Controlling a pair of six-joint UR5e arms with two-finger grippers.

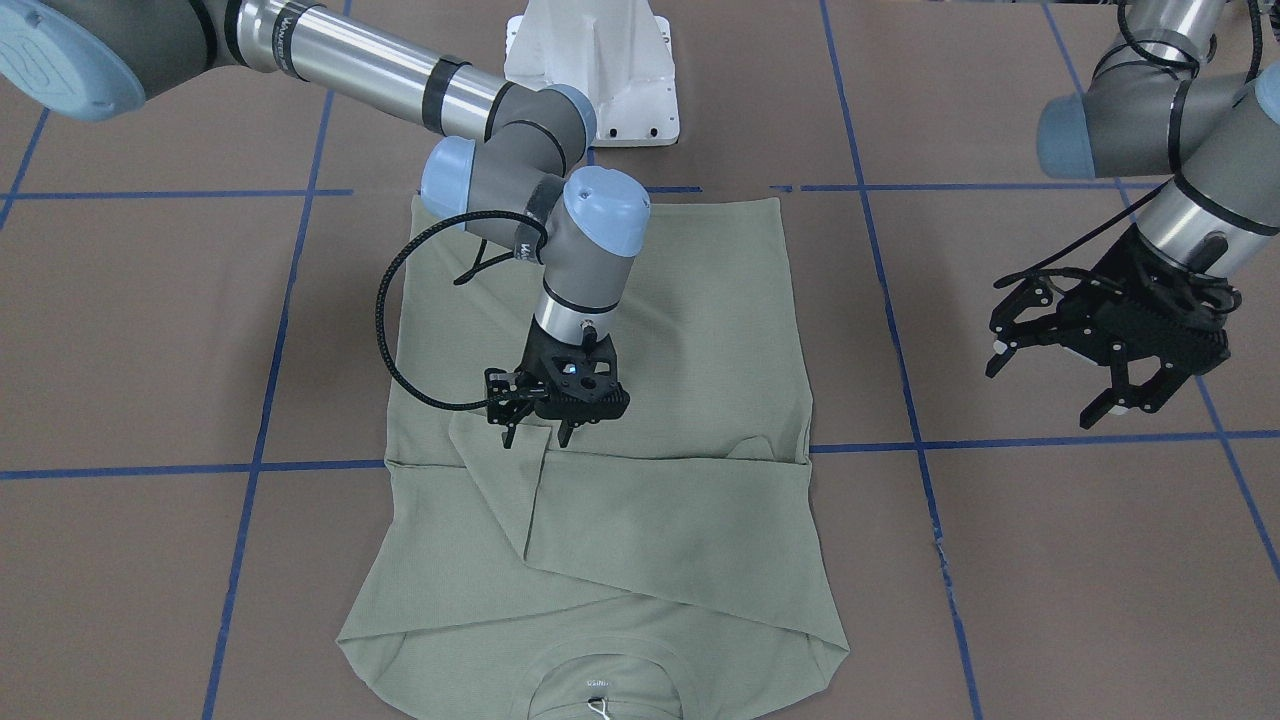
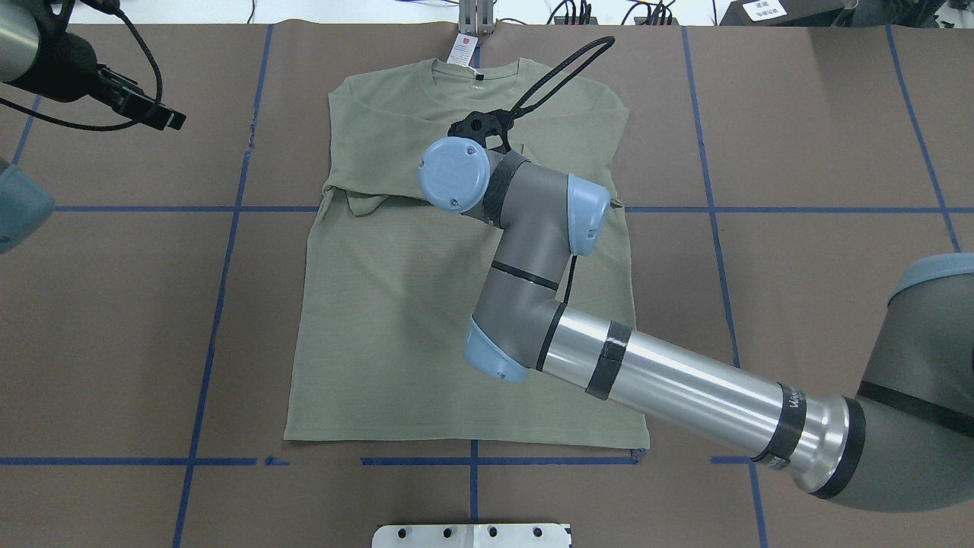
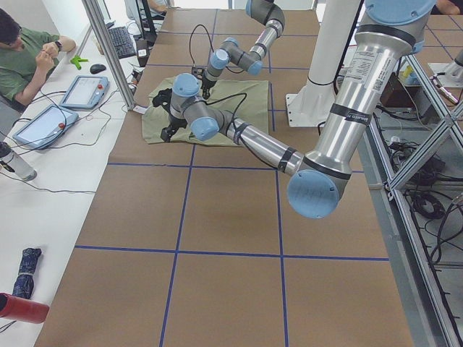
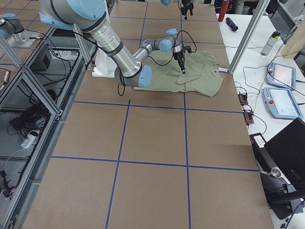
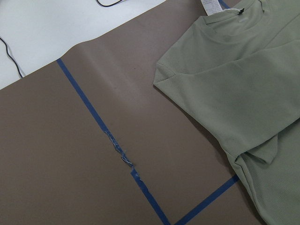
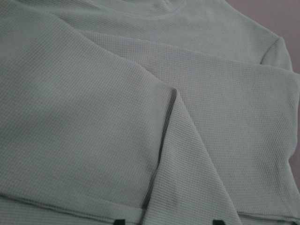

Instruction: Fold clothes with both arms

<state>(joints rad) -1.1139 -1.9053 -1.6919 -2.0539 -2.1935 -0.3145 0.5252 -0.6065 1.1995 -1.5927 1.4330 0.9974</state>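
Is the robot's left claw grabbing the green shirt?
No, the left gripper hangs open above the brown table, off to the side of the shirt and not touching it.

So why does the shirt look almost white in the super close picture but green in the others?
Right wrist view: the shirt fills the frame, washed-out and pale, probably the camera's exposure, yet the weave is sharp. Front-facing view: even light, and it reads sage green. Overhead view: glare streaks the right arm along its silver tube.
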